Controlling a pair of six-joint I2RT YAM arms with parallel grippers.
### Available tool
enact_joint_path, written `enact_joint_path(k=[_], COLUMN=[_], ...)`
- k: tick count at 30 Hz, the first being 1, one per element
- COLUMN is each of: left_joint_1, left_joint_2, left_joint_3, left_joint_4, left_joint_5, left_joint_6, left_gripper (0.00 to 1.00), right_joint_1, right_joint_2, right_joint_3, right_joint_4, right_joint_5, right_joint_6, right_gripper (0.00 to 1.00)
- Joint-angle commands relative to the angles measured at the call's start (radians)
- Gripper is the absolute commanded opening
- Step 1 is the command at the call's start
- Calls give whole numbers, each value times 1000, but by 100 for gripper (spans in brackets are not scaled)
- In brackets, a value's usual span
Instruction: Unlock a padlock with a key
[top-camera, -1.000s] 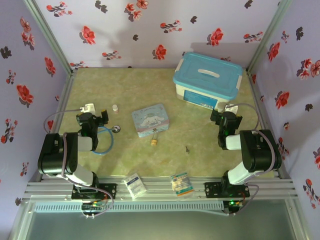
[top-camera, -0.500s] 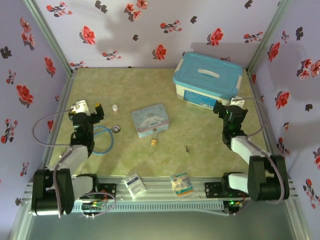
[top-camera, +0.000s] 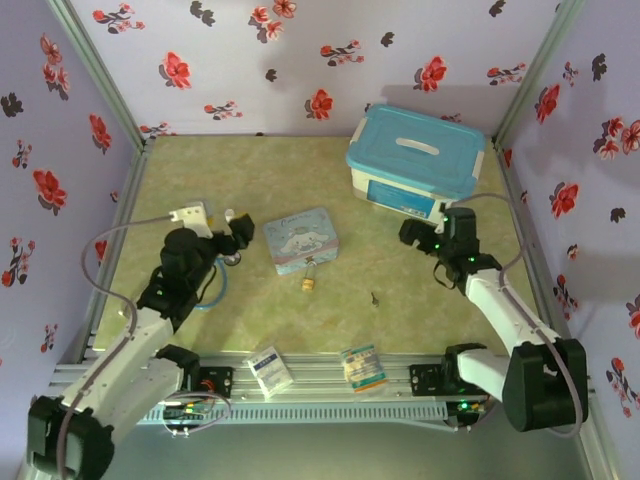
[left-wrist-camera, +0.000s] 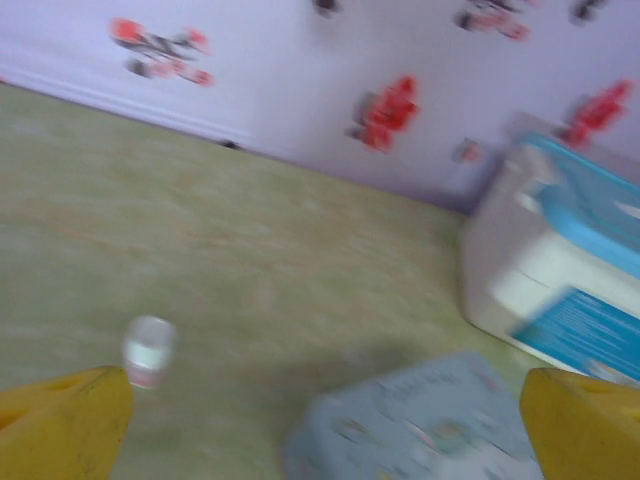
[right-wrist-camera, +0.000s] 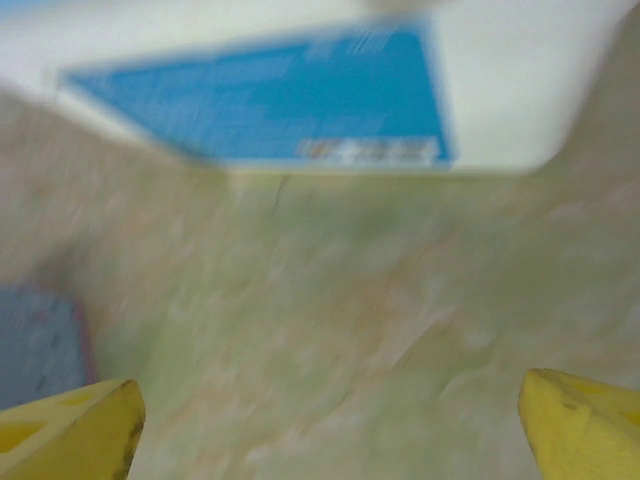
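We see left gripper, right gripper spread, empty. Padlock just below tin, key lower right of tin. Both tiny: we risk knocking key away.

Bare counter lies open between my right jaws and the key, with nothing in the way. The padlock sits just beside the cartoon tin, which blocks its far side. Blue tubing loops under my left arm. The blue-lidded box walls off the far right.
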Motion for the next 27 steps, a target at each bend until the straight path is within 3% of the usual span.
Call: enact_joint_path(k=[1,3,6,10,15,21,27], left_joint_1=[-129,-217,-344,-466,-591,-654,-674], left_joint_2=[0,24,47,108,187,264,314], left_joint_3=[1,5,5,82,105,88,121], left_joint_4=[-87,-101,-99,-240,-184,-57,-47], left_joint_5=[-81,-109,-174,-244,-252,-247,-245], left_joint_6=[-112,-143,-227,-349,-394,-453,-450], left_gripper=[100,100,100,100,100,100,100], right_joint_1=[125,202,310,466,541,590,628], right_joint_2=[-16,-5,29,54,57,73,103], right_joint_3=[-29,-43,-56,-53,-81,-98,-92], right_joint_4=[-117,-134,-153,-204,-221,-237,-236], right_joint_5=[28,79,102,218,228,226,231], right_joint_6=[56,72,113,113,130,130,140], right_gripper=[95,93,80,74,61,41,38])
